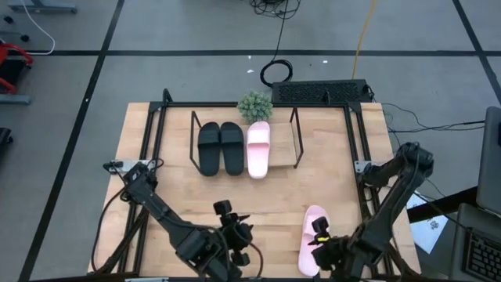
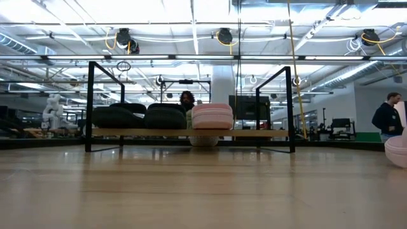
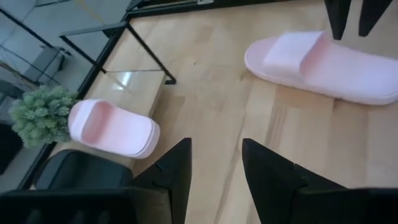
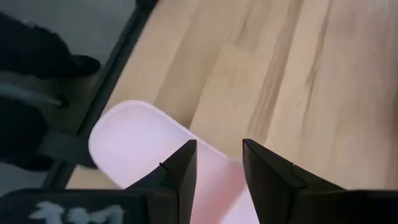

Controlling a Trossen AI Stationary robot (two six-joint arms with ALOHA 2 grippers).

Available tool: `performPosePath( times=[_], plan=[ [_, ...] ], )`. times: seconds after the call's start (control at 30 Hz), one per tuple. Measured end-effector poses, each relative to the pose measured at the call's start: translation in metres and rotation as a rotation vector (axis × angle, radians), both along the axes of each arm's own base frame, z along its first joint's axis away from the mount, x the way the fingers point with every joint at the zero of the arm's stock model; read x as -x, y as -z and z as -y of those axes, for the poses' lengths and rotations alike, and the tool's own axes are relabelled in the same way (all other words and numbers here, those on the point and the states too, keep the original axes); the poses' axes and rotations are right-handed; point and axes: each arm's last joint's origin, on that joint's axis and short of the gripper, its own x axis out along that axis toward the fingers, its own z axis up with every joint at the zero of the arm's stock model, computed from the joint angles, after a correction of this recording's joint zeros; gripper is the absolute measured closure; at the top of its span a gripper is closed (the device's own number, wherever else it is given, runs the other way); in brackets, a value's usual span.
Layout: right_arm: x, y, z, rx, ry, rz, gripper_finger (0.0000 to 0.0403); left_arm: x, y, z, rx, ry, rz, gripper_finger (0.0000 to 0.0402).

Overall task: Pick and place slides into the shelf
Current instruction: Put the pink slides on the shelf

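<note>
Three slides already sit on the shelf (image 1: 297, 153) — the black pair (image 1: 220, 148) and one pink slide (image 1: 258, 149), side by side, leaving one slot free. We've got the right gripper (image 4: 217, 165) hovering over the last pink slide (image 1: 312, 239) well in front of the shelf, jaws part-open, holding nothing. The left gripper (image 3: 214, 158) waits nearby — also part-open and empty.

bright overhead ceiling lights (image 2: 191, 28), soft shadows, near tabletop (image 2: 203, 197) perhaps slightly blurred
</note>
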Motion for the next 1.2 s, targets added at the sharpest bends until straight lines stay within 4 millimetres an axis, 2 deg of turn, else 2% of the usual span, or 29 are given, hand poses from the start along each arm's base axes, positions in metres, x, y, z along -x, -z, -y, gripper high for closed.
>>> performPosePath(
  times=[0.17, 0.3, 0.5, 0.73, 0.93, 1.2],
  plan=[
    [-0.003, 0.016, -0.006, -0.078, 0.133, -0.08, 0.0282, 0.006, 0.005, 0.002, -0.008, -0.029, -0.015, 0.0256],
    [-0.001, 0.022, -0.007, -0.098, 0.199, -0.118, 0.0283, 0.006, 0.017, 0.002, -0.02, -0.044, -0.038, 0.0256],
    [0.002, 0.024, 0.001, -0.048, 0.291, -0.158, 0.0301, 0.006, 0.034, 0.001, -0.043, -0.063, -0.076, 0.0256],
    [0.002, 0.025, 0.008, -0.029, 0.359, -0.187, 0.0318, 0.007, 0.044, 0.001, -0.058, -0.078, -0.1, 0.0256],
    [-0.002, 0.025, 0.011, -0.058, 0.397, -0.21, 0.0305, 0.008, 0.045, 0.0, -0.06, -0.079, -0.101, 0.0256],
    [-0.004, 0.026, 0.013, -0.093, 0.448, -0.255, 0.0265, 0.008, 0.045, 0.0, -0.06, -0.078, -0.102, 0.0256]
  ],
)
